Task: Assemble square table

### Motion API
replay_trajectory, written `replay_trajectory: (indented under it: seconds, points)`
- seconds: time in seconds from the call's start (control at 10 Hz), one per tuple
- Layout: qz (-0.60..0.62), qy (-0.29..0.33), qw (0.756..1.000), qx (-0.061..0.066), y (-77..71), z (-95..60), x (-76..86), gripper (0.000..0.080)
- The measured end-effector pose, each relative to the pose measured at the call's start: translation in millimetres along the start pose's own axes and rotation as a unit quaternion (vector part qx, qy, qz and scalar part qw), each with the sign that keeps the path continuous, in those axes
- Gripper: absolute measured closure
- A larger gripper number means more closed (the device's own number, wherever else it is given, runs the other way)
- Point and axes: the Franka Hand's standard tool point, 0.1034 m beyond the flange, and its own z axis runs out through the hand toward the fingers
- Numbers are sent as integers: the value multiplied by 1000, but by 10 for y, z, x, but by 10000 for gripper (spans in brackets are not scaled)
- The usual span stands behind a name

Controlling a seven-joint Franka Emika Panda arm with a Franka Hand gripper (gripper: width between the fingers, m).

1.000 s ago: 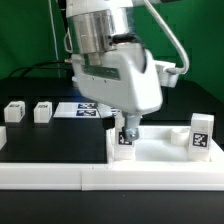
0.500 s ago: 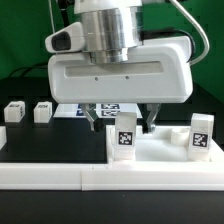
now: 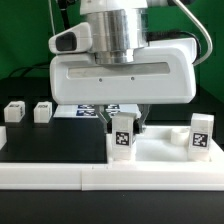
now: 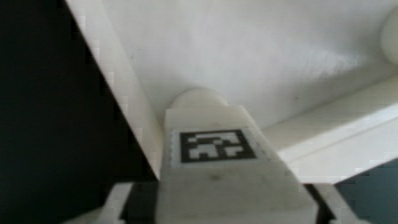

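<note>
Exterior view: gripper (image 3: 123, 124) low over the black bench (image 3: 55, 145), its two fingers pressed against the sides of one small white blocky tagged leg (image 3: 123, 143). It grips that leg. Leg upright, at the edge of the white plastic square slab (image 3: 165, 155) on the exterior view's left. Second leg (image 3: 201, 135) upright toward the slab's other side. Third leg (image 3: 14, 111) and fourth leg (image 3: 42, 111) close together, on the bench.

Wrist view: held leg's tag faces the camera.

Risks, as I judge them:
- Hold sits high on smooth plastic, so the leg may tilt or slip on lifting.
- A tilted leg could miss or jam its corner socket. Sockets not visible here.
- The wide gripper housing could knock the second leg.
</note>
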Motion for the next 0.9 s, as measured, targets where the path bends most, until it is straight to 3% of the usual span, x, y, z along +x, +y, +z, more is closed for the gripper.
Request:
replay_trajectory:
  seconds: [0.2, 0.3, 0.4, 0.6, 0.9]
  points:
    - [98, 0, 995, 0, 4, 0, 2, 509]
    - [200, 4, 980, -7, -9, -4, -3, 509]
    - [330, 9, 944, -11, -13, 1, -11, 509]
    - [472, -1, 882, -3, -12, 11, -8, 509]
    - [605, -9, 796, 5, -9, 7, 2, 509]
